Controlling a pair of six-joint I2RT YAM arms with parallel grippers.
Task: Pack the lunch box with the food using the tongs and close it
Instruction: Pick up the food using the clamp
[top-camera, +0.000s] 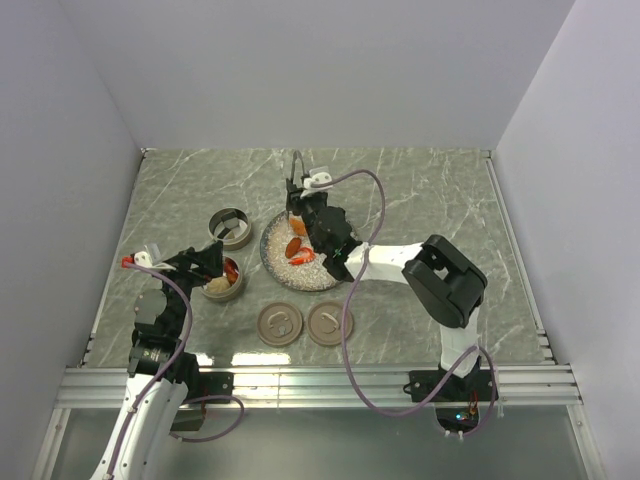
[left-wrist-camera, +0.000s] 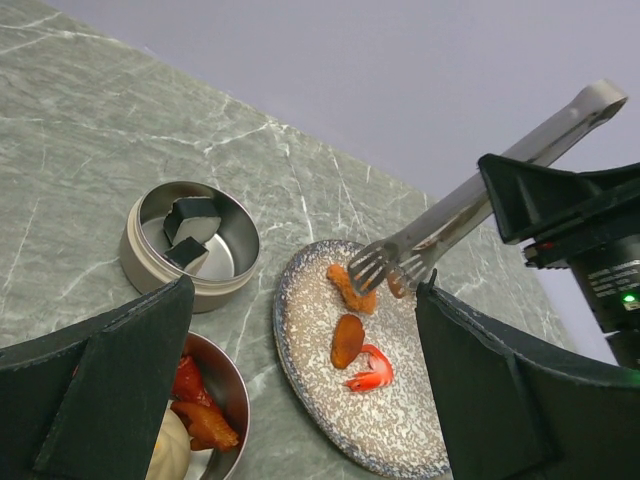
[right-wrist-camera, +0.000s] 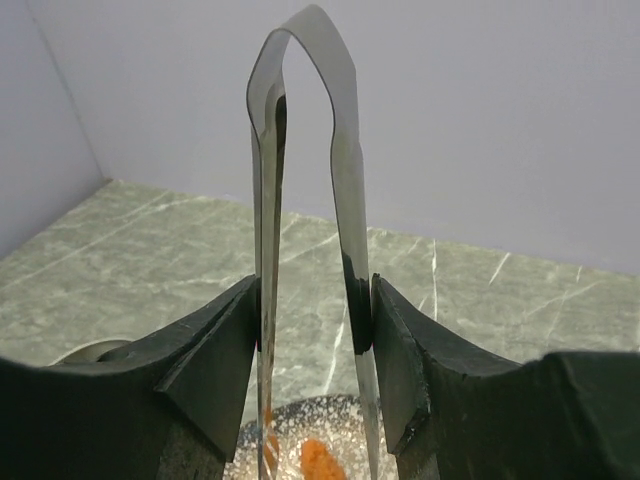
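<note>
**Hidden, cut off or unclear**
- Long slim grey metal tongs (right-wrist-camera: 345, 200): lower ends cut off at the bottom of the right wrist view. Seen from the left wrist view as forked tips at the upper end of the orange crumbed piece (left-wrist-camera: 350, 288); could not tell whether clamped on it.
- Near tin (left-wrist-camera: 235, 375): contents partly masked by a left finger (left-wrist-camera: 110, 390).
- Speckled grey round plate (left-wrist-camera: 283, 330): far part covered by the right arm in the top view.

**Containers**
- Plate: held the orange crumbed piece, a darker orange oval slice (left-wrist-camera: 347, 340) and a red-and-white piece (left-wrist-camera: 372, 370).
- Far round metal tin (left-wrist-camera: 190, 240): held only two black-and-white angular pieces (left-wrist-camera: 190, 225).
- Near tin, just beside the plate: held red and orange pieces and a beige ball (left-wrist-camera: 172, 450).
- Two round brown lids (top-camera: 280, 324), flat on the grey marble table (left-wrist-camera: 80, 120), near the arm bases.

**Grippers**
- Right gripper (right-wrist-camera: 312, 310): fingers pinched both tong arms at mid-length, joined end upward, over the plate.
- Left gripper (top-camera: 213, 262): fingers spread wide, held nothing, hovered over the near tin.
</note>
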